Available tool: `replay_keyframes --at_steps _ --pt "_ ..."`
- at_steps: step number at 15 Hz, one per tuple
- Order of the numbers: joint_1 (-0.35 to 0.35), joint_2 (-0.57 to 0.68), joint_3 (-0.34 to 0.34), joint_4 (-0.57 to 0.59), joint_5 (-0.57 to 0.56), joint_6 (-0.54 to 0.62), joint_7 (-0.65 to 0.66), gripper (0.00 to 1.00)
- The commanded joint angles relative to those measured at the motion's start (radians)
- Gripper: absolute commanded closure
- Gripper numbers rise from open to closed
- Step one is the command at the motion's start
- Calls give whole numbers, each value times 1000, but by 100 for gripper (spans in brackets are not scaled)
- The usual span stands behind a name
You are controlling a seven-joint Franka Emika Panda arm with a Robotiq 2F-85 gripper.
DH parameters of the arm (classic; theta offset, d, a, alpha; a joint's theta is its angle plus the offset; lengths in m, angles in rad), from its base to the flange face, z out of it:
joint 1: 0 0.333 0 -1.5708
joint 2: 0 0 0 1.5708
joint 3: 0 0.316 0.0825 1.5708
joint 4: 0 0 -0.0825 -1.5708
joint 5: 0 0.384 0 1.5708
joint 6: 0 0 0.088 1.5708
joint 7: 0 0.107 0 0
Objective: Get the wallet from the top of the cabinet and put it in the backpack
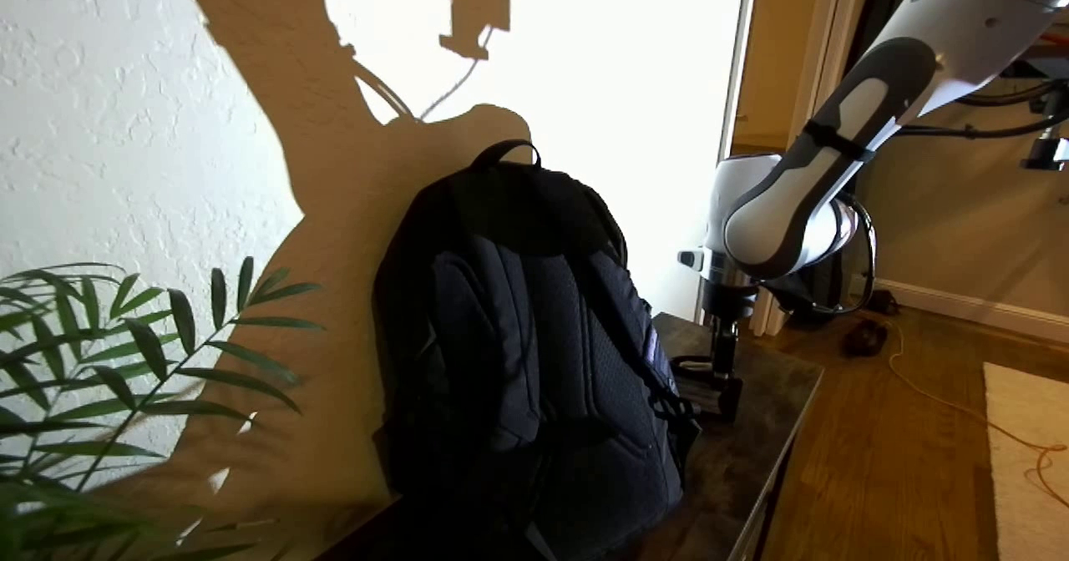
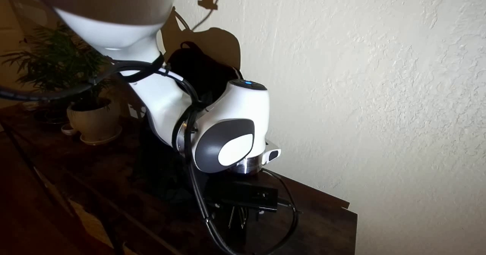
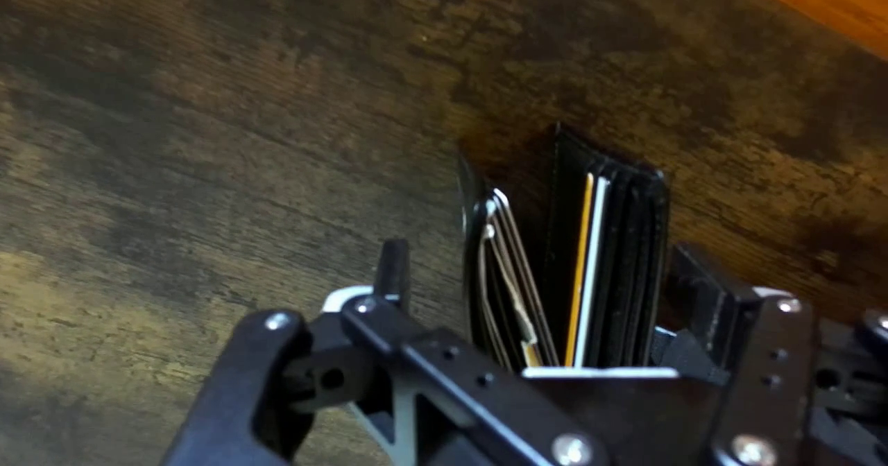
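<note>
The claw (image 3: 539,261) stood with fingers (image 3: 393,268) spread, astride the wallet (image 3: 614,258), which rested on edge, part-unfolded, upon the cabinet (image 3: 208,175); contact at the finger beside its thicker half could not be determined. Good practice called for centring, then closing squarely and slowly, folding both halves together without shedding cards (image 3: 593,265). Near the claw stood the backpack (image 1: 534,336), mouth unseen.

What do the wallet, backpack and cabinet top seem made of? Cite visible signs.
Wallet: perhaps leather or imitation, with a slight sheen along folded black edges. Backpack: likely matte synthetic fabric, padded, with mesh-like texture. Cabinet top: wood or wood-look laminate, fairly matte, with streaky brown grain.
</note>
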Motion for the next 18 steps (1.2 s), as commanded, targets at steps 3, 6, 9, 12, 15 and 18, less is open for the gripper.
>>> replay_keyframes --at_steps 3,6,9,12,15,18 --pt "-14 -12 13 -42 9 3 -16 47" --pt "-16 -11 16 -44 10 4 -17 67" --pt "-19 -12 17 -43 14 7 -15 87" --pt "-21 -15 13 -44 18 6 -8 98" --pt "-26 -35 12 -54 32 -1 3 95" --pt "-28 -61 9 -64 54 -16 17 96"
